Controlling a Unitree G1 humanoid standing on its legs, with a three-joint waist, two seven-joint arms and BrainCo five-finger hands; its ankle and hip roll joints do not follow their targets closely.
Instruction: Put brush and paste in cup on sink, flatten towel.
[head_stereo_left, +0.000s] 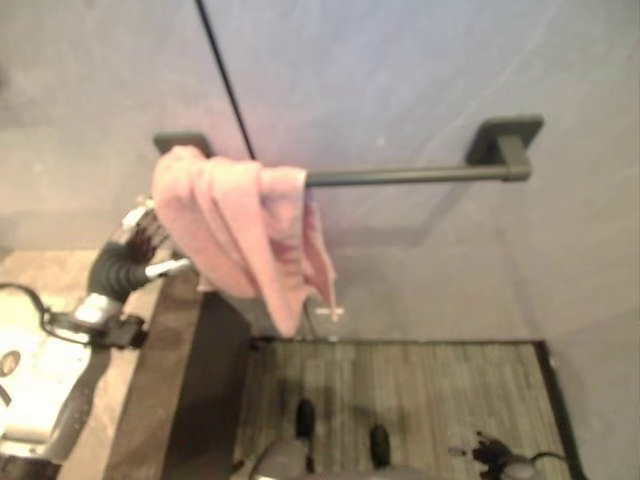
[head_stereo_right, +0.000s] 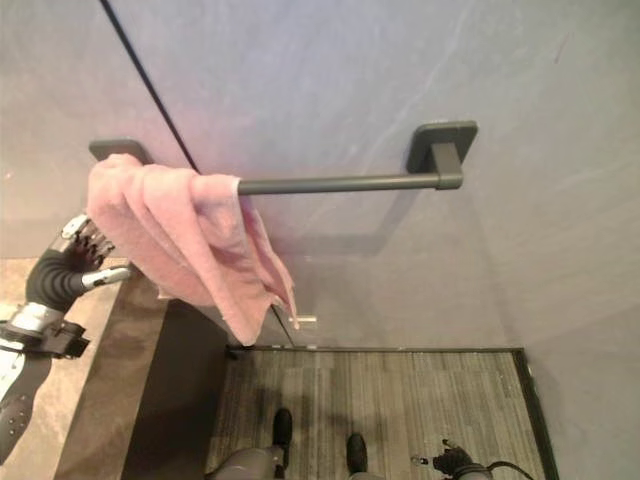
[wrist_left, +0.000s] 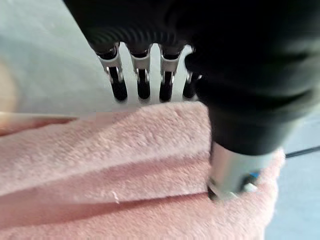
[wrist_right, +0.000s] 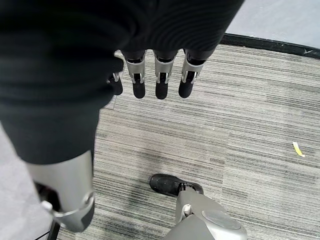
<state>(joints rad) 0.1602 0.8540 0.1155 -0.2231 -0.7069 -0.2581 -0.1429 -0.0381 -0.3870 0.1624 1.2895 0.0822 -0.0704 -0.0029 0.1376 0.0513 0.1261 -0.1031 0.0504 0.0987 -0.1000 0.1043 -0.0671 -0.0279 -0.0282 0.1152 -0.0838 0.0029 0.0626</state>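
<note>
- Up on the wall: pink towel (head_stereo_right: 185, 235) bunched in folds over the left end of a dark towel bar (head_stereo_right: 340, 184), not spread flat.
- Long axis of the towel running down and toward the right from the bar, lowest corner hanging under the bar's middle, a small white tag (head_stereo_left: 329, 313) at the hem.
- Bar itself lying level along the grey wall (head_stereo_right: 400, 80), its right bracket bare, the left bracket half covered by the cloth.
- Left hand (head_stereo_right: 92, 240) raised at the towel's left edge, forearm rising from the lower left, dark ribbed wrist bent toward the cloth.
- From its own wrist camera: left fingers (wrist_left: 143, 85) straight in a row beyond the top fold, thumb (wrist_left: 232, 175) laid on the towel's near face; relaxed, not curled round the cloth.
- Brown counter (head_stereo_right: 115, 390) with its dark front face below the left arm.
- Right hand (wrist_right: 115, 60) hanging low over the striped grey carpet (wrist_right: 240, 130), fingers (wrist_right: 161, 80) straight and pointing down, thumb apart, holding nothing.
- Small yellow scrap (wrist_right: 298, 149) lying on the carpet off to the side.
</note>
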